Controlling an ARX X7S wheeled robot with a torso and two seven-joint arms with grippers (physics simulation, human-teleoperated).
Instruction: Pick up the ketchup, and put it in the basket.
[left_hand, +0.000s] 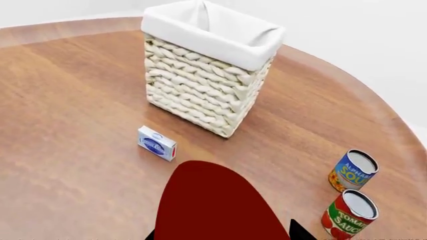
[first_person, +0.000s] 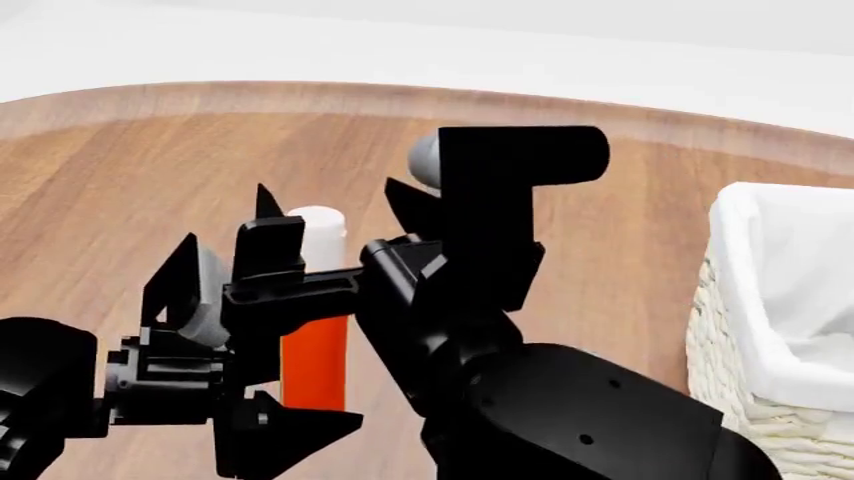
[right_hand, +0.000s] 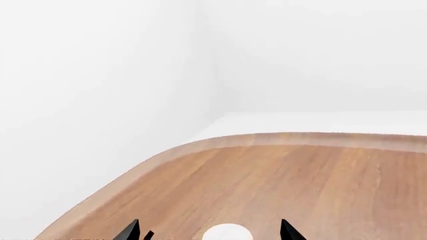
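**Observer:** What has the left hand got?

**Me:** My left gripper (first_person: 287, 325) is clamped around the ketchup (first_person: 315, 340). From the head camera the bottle stands upright between the black fingers, white cap on top, orange-red body running down through the grip. In the left wrist view its red body fills the foreground, jaw tips just showing on either side.

**Observer:** And the right?

**Me:** The right gripper (right_hand: 210, 231) points over the table (right_hand: 300, 185) toward its far edge, fingertips spread with nothing clasped; only a white round top shows between them, probably the cap.

**Observer:** Where's the basket from the bottle?

**Me:** The basket (left_hand: 207, 70) lies straight ahead of the left wrist, its lined opening facing up. From the head it sits off to my right. The left arm already has the bottle, but I'd judge the carry is the right arm's job.

**Observer:** Anything in the way?

**Me:** A small blue-and-white box (left_hand: 157, 143) lies between the bottle and the basket, low enough to pass over. Two cans, the soup can (left_hand: 353, 170) and the tomato sauce can (left_hand: 349, 214), stand well off to one side. My own right arm, crossing the head view, is coming to take the bottle over.
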